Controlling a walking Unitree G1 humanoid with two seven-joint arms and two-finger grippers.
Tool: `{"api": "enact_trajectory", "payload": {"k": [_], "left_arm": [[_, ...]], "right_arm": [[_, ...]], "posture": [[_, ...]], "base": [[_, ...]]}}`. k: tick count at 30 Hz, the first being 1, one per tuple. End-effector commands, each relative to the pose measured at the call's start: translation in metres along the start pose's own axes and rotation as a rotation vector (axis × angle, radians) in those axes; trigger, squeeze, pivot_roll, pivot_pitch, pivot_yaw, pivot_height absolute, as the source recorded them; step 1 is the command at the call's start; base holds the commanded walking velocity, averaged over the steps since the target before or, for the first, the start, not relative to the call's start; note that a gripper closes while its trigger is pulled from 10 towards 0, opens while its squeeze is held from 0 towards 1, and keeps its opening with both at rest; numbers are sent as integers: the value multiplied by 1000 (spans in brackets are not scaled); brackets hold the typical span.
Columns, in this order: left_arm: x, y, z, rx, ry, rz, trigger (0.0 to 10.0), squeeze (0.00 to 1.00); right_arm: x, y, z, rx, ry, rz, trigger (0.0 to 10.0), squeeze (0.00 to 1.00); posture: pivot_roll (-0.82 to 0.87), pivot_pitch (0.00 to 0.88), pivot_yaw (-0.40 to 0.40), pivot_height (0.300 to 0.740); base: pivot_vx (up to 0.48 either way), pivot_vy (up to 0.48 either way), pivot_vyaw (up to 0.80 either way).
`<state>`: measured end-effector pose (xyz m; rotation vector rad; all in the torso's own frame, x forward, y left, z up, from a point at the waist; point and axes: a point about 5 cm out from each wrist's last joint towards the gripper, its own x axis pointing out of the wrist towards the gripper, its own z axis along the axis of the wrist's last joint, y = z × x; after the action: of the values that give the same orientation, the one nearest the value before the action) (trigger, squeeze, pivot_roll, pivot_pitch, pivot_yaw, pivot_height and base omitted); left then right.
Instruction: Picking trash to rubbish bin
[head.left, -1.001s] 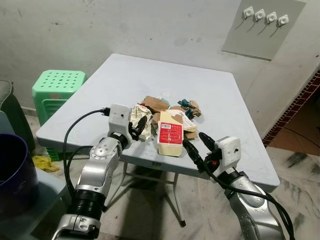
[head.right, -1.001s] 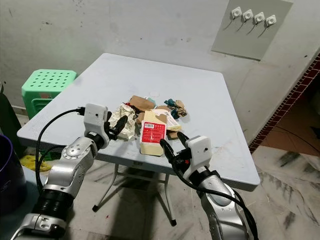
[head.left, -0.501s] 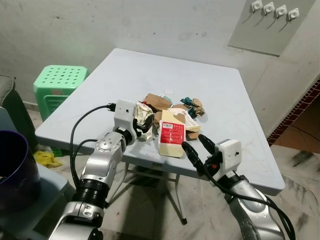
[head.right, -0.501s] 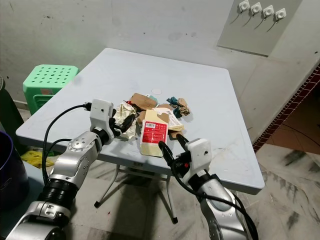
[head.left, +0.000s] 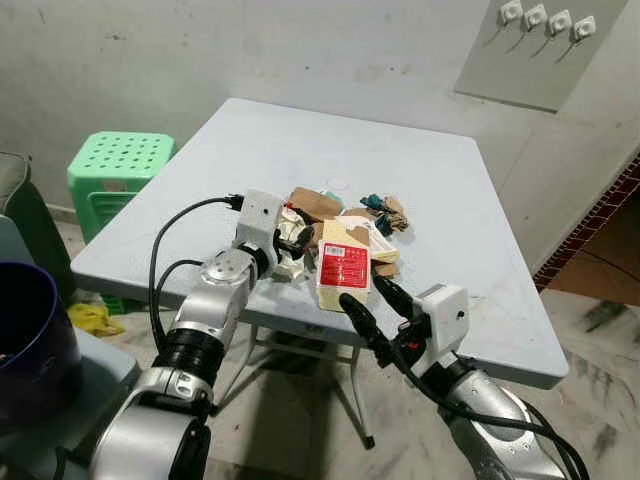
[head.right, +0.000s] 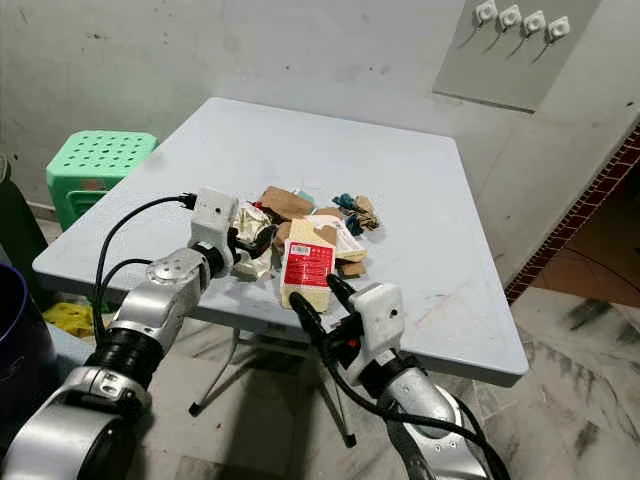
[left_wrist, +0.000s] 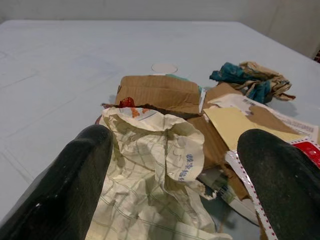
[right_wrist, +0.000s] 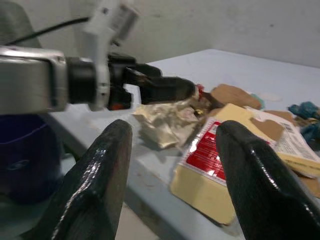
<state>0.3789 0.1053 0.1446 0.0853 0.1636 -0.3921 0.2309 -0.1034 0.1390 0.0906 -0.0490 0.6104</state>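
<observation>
- My two eye views look forward and down from my head onto the grey table (head.left: 420, 210). The trash pile (head.left: 340, 235) sits near centre and the wall at twelve o'clock.
- Both eyes share the whole tabletop, the green stool (head.left: 115, 165) at ten o'clock and the purple bin (head.left: 30, 335) at eight o'clock; the right eye's frame is shifted slightly sideways.
- My left wrist view looks low and close along my own left gripper (left_wrist: 170, 195) at the crumpled paper (left_wrist: 150, 175).
- My right wrist view looks just above the table edge, past my right gripper (right_wrist: 172, 187), across the red-and-yellow carton (right_wrist: 215, 160) to that same paper and my left arm (right_wrist: 45, 77).
</observation>
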Motion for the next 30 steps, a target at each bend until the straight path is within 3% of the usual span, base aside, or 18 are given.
{"api": "enact_trajectory", "payload": {"k": [1,16,23,28,29,30], "left_arm": [[5,0,9,25,-18,-8,10000,0],[15,-4,9,6,5,-9,10000,0],[14,-3,-13,-2,118,55,10000,0],[10,5,-20,19,127,91,10000,0],[9,6,-22,8,129,93,4706,0],[8,9,-23,-2,124,100,549,0]], "right_arm": [[-3,4,6,1,-3,-2,10000,0],[-21,25,28,45,8,-19,10000,0],[-34,32,34,70,37,-52,10000,0],[-37,34,32,83,57,-59,10000,0],[-38,34,32,86,61,-58,10000,0],[-38,34,32,89,67,-55,10000,0]], "posture": [[-139,26,-88,740],[-227,133,-105,740],[-253,180,-112,740],[-239,190,-118,740],[-234,191,-120,740],[-228,193,-123,740]], "base": [[0,0,0],[0,0,0],[0,0,0],[0,0,0],[0,0,0],[0,0,0]]}}
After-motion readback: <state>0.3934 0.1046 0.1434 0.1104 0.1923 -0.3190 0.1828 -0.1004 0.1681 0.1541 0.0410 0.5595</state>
